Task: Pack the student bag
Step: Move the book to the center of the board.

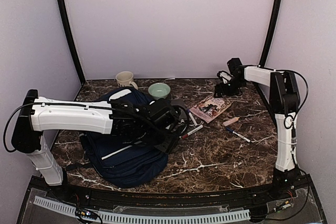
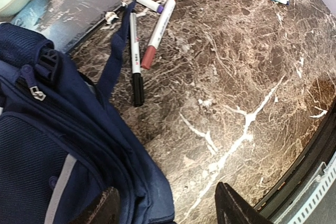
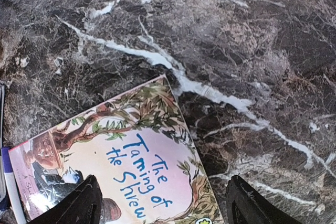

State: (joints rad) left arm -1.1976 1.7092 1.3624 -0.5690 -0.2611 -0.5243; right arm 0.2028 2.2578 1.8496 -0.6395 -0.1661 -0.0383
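Student bag (image 1: 126, 150): lies slumped on the near left of the bench (image 1: 226, 156), under the left arm; soft navy fabric with mesh panels, a pale stripe and a metal zip pull. I cannot tell whether its mouth is open.
Step in hand: judging by the loose items, packing is at an early stage, and this looks like a reach for the next thing to load.
Left claw (image 1: 170, 129): jaws apart and gripping nothing, hanging over the bag's right edge.
Right claw (image 3: 160, 211): jaws wide apart and empty, just above the paperback's corner at the far right.
Paperback (image 3: 131, 166): thin, flat and glossy, titled "The Taming of the Shrew".
Next move: probably the right claw drops onto the paperback. A flat cover on hard stone gives little edge, so the fingers likely need to catch a side or slide it first.
Markers: a black-capped one (image 2: 135, 56) and a red-capped one (image 2: 156, 32) lie side by side just right of the bag; they are slim, smooth cylinders likely to roll.
Dark book (image 2: 68, 9): flat, beside the bag's top.
Bench surface: polished brown marble with white veins, likely slippery.
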